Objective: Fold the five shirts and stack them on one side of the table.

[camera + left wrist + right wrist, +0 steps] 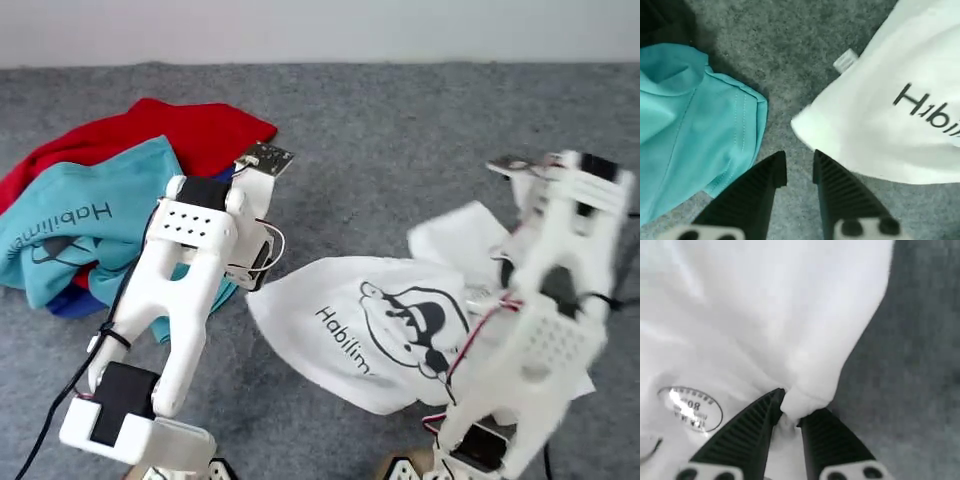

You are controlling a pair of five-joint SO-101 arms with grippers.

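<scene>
A white shirt (370, 320) with a black print lies crumpled on the grey table, right of centre. In the right wrist view my right gripper (790, 412) is shut on a bunched fold of this white shirt (765, 315). The right arm (550, 320) stands over the shirt's right side. My left gripper (800, 167) hangs just above the table with a narrow gap and nothing between its fingers. It sits between a corner of the white shirt (880, 110) and the hem of a teal shirt (685, 125). From above, the left gripper (258, 268) is at the white shirt's left edge.
A pile at the left holds the teal shirt (80, 220), a red shirt (190, 130) under it and a blue one (70, 300) peeking out below. Bare grey table (400, 130) stretches across the back and centre.
</scene>
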